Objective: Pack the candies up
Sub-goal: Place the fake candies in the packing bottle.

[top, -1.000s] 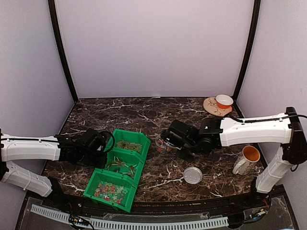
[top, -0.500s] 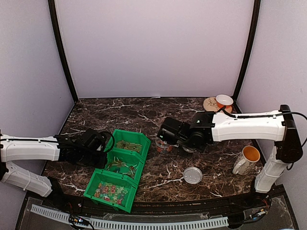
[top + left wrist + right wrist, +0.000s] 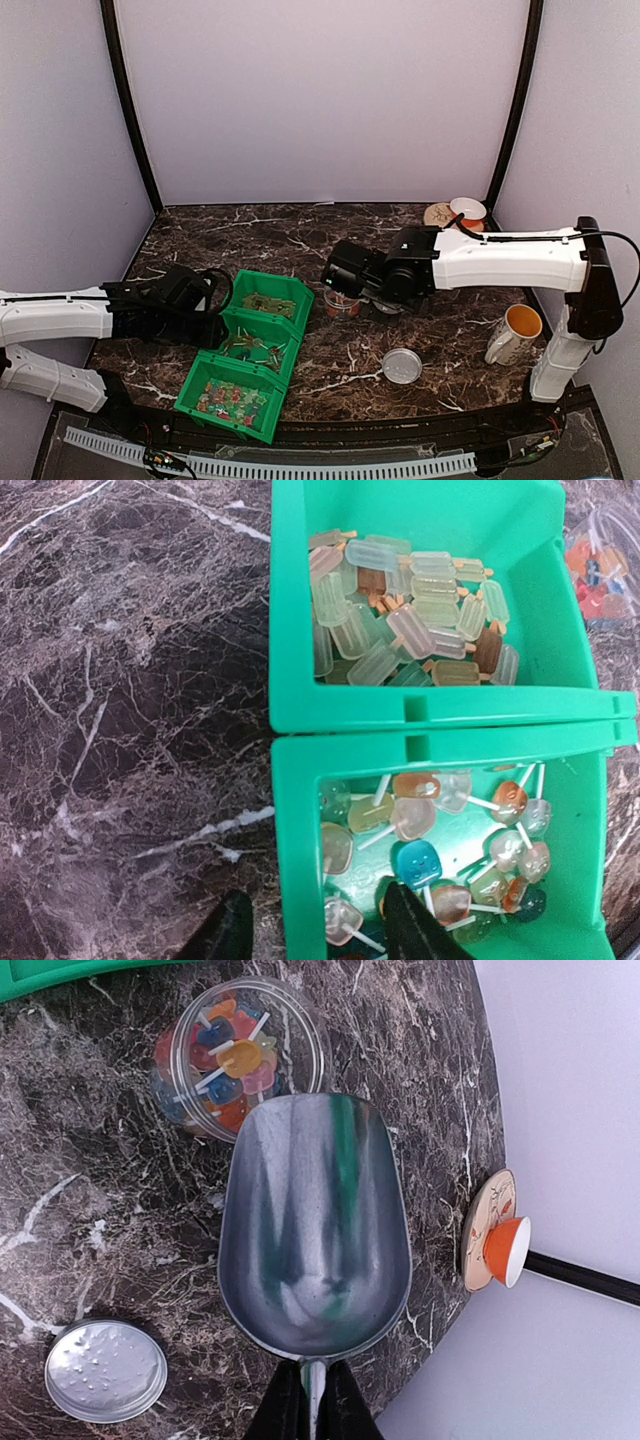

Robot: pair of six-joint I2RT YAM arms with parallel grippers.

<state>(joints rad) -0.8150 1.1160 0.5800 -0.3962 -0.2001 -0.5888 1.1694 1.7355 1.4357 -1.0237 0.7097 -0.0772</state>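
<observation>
Three green bins (image 3: 262,316) stand in a row. The near bin holds the candies (image 3: 228,396), tiny red, orange and green sweets. In the left wrist view the middle bin holds lollipops (image 3: 432,825) and the far bin holds popsicle-shaped sweets (image 3: 410,630). My left gripper (image 3: 320,938) is open and straddles the middle bin's left wall (image 3: 296,850), one finger inside and one outside. It also shows in the top view (image 3: 205,318). My right gripper (image 3: 313,1400) is shut on the handle of an empty metal scoop (image 3: 315,1230). The scoop's lip is beside an open clear jar (image 3: 235,1055) of coloured lollipops.
The jar's grey lid (image 3: 402,365) lies on the marble table near the front. A white mug with an orange inside (image 3: 515,333) stands at the right. An orange and white cup (image 3: 466,211) sits on a round coaster at the back right.
My right arm has raised and turned the scoop slightly, keeping it beside the jar. My left gripper has risen slightly and opened.
</observation>
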